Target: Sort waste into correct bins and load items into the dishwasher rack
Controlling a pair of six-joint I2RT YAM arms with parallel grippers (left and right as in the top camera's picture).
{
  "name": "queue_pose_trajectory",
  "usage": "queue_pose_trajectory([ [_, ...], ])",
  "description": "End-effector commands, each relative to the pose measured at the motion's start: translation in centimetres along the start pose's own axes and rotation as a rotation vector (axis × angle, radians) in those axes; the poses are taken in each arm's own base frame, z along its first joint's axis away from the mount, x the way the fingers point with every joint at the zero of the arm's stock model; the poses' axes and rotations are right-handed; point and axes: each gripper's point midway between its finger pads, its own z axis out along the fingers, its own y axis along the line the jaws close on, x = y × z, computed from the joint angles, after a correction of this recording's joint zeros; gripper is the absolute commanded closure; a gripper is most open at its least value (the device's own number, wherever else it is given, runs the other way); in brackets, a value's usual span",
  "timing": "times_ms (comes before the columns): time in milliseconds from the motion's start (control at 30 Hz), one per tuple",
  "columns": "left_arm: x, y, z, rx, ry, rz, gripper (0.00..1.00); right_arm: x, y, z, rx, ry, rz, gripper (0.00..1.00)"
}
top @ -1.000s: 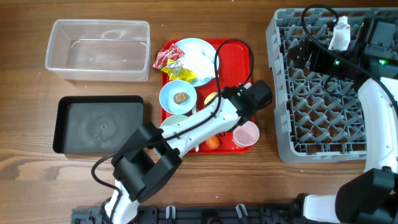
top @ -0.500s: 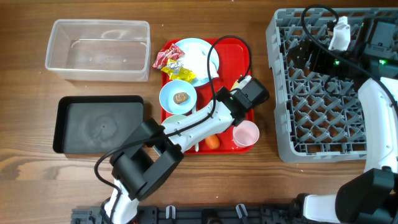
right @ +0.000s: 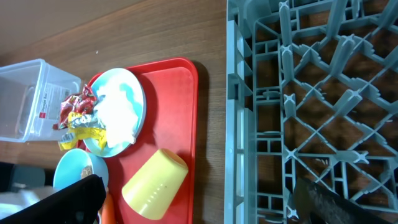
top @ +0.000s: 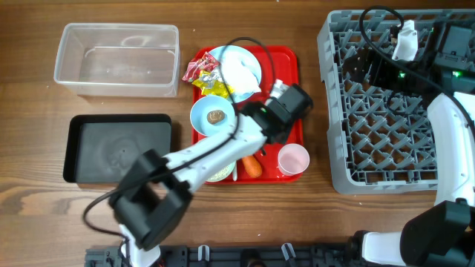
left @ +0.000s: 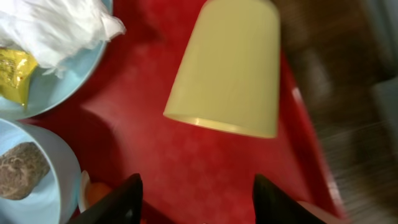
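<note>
Left wrist view: your left gripper [left: 199, 200], jaws apart and empty, faces the yellow cup [left: 224, 65] lying on its side on the red tray [left: 155, 155], placed for a side grasp; right gripper [right: 193, 205] hangs spread above the rack [right: 311, 93].

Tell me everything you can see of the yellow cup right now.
The yellow cup is pale, plain and smooth, plastic by its look, and tapered. It lies on its side on the red tray, near one raised edge, with its wider end toward the left end effector, which is open and stops short of it. Nothing but the tray touches it.
</note>
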Motion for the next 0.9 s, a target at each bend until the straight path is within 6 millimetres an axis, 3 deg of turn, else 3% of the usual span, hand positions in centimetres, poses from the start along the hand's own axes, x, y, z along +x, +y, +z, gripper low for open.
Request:
queue_pose_trajectory([
  [0, -2.9, -0.7, -5.4, 0.357, 0.036, -0.361, 0.39, -0.2, 0.2, -0.6, 0.009, -0.017, -0.003, 0.00],
  [100, -3.8, -1.3, -2.7, 0.514, 0.089, -0.474, 0.39, -0.2, 0.2, -0.6, 0.009, -0.015, -0.002, 0.00],
  [200, -2.1, -2.4, 0.1, 0.585, 0.223, -0.533, 0.41, -0.1, 0.2, -0.6, 0.009, -0.009, 0.001, 0.00],
  [267, -0.9, -2.4, 0.8, 0.569, 0.273, -0.543, 0.39, -0.1, 0.2, -0.6, 0.009, -0.010, 0.001, 0.00],
  [333, -1.0, -1.9, 1.1, 0.542, 0.262, -0.547, 0.35, -0.1, 0.2, -0.6, 0.010, -0.010, 0.001, 0.00],
  [467, -2.3, 1.5, 3.0, 0.341, 0.124, -0.559, 0.27, -0.1, 0.2, -0.6, 0.009, -0.013, -0.001, 0.00],
  [533, -3.4, 2.0, 3.5, 0.315, 0.066, -0.558, 0.25, -0.1, 0.2, -0.6, 0.009, -0.013, -0.001, 0.00],
  [633, -3.4, 1.0, 6.1, 0.323, 0.051, -0.544, 0.26, -0.1, 0.2, -0.6, 0.009, -0.013, -0.001, 0.00],
  [700, -4.2, 0.4, 7.5, 0.346, 0.013, -0.540, 0.30, -0.1, 0.2, -0.6, 0.009, -0.011, 0.000, 0.00],
  [767, -5.1, 0.1, 7.4, 0.366, -0.020, -0.535, 0.41, -0.1, 0.2, -0.6, 0.010, -0.012, -0.001, 0.00],
  [867, -5.7, -0.2, 7.2, 0.381, -0.045, -0.531, 0.80, -0.1, 0.2, -0.6, 0.010, -0.012, -0.002, 0.00],
])
